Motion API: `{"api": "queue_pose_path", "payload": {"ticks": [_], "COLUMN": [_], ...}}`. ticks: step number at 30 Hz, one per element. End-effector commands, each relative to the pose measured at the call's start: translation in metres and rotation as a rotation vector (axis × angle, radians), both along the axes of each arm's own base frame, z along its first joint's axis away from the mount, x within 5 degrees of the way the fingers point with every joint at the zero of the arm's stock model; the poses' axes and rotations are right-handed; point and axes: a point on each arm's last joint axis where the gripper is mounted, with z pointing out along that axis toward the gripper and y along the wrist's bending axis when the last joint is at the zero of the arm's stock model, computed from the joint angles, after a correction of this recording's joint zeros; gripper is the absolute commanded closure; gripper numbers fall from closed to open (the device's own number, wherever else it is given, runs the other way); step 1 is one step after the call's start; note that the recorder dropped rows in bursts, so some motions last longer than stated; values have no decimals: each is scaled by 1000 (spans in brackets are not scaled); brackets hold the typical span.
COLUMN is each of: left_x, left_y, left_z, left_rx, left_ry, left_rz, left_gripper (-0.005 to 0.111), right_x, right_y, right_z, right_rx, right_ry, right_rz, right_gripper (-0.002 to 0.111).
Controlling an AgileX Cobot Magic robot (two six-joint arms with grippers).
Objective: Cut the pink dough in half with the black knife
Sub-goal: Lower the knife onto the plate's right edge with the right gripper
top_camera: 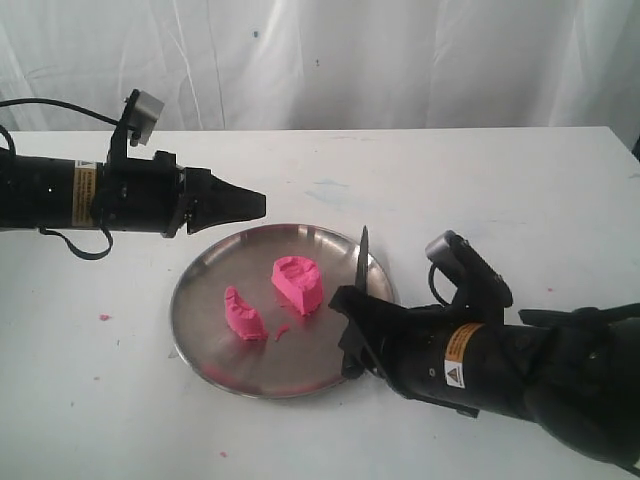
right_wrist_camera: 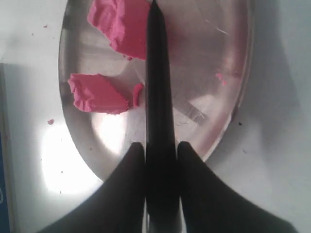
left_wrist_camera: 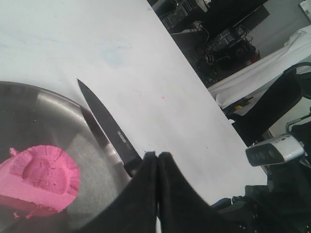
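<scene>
On a white table (top_camera: 500, 200), a round steel plate (top_camera: 195, 300) is holding the bright pink dough (top_camera: 298, 284), already lying in two chunks just beyond the fingers of the right gripper (top_camera: 352, 305), which are clamping the slim black knife (top_camera: 362, 262); the cut seems done. The left gripper (top_camera: 258, 205) is hovering empty, fingers pressed together. Only the left wrist view is showing the blade's printed mark.

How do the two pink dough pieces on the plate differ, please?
The larger dough piece is a thick chunk with a dented top; the smaller dough piece is thinner and curved. The larger lies nearer the black knife; the smaller, farther off. Both are bright pink.
</scene>
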Motion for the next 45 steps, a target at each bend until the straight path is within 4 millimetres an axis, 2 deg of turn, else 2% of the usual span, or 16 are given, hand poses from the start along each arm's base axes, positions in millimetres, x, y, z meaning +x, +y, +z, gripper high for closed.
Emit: {"api": "queue_pose_path", "payload": {"ticks": [1, 11, 23, 26, 29, 32, 39, 45], "left_x": [-2, -2, -2, -2, -2, -2, -2, -2], "left_y": [0, 0, 0, 0, 0, 0, 0, 0], "left_z": [5, 5, 5, 5, 5, 5, 5, 5], "left_rx": [-21, -19, -19, -19, -19, -19, -19, -15], "left_ry": [-7, -7, -7, -7, -7, -7, -7, -15], "left_rz": [5, 4, 4, 4, 4, 4, 2, -1], "left_gripper": [107, 107, 107, 107, 107, 107, 107, 107], "right_x": [9, 23, 24, 24, 24, 24, 26, 21], "right_y": [4, 14, 15, 15, 15, 15, 18, 12], "right_z": [0, -12, -25, -25, -25, -24, -15, 6], "right_rx": [-33, -77, -117, -121, -122, -115, -71, -178], "right_ry": [-14, 19, 63, 57, 56, 52, 2, -101], "right_rz": [13, 19, 17, 28, 29, 28, 36, 132], "right_gripper": [108, 108, 108, 101, 87, 79, 77, 72]}}
